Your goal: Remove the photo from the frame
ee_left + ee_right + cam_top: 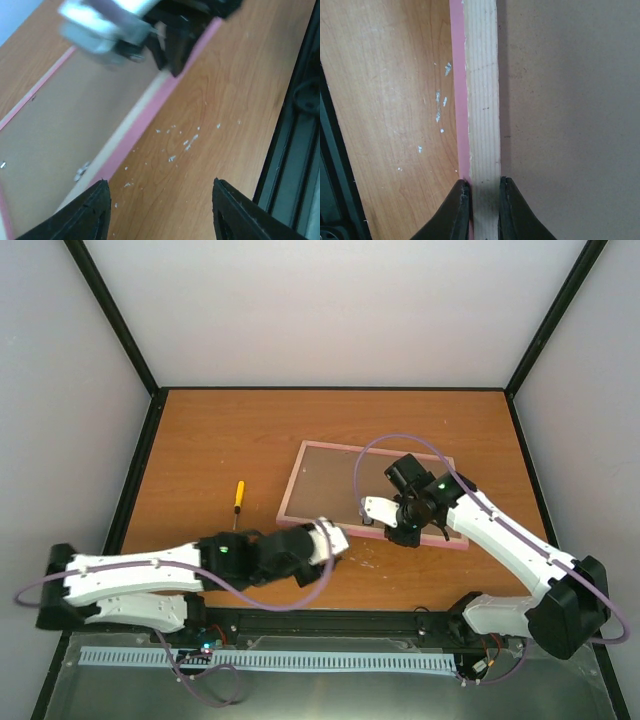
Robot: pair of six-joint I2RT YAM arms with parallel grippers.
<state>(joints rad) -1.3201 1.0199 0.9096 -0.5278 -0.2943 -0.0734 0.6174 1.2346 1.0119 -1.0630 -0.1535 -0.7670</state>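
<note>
The pink frame lies face down on the table, its brown backing board up. The photo is hidden. My right gripper is shut on the frame's near rail; in the right wrist view its fingertips clamp the bare-wood rail, with the pink edge to the left and the backing board to the right. My left gripper is open and empty just off the frame's near-left corner. In the left wrist view it hovers over bare table beside the pink rail.
A yellow-handled screwdriver lies on the table left of the frame. Small white flecks dot the wood near the frame's near edge. A black rail runs along the table's near edge. Walls enclose the sides and back.
</note>
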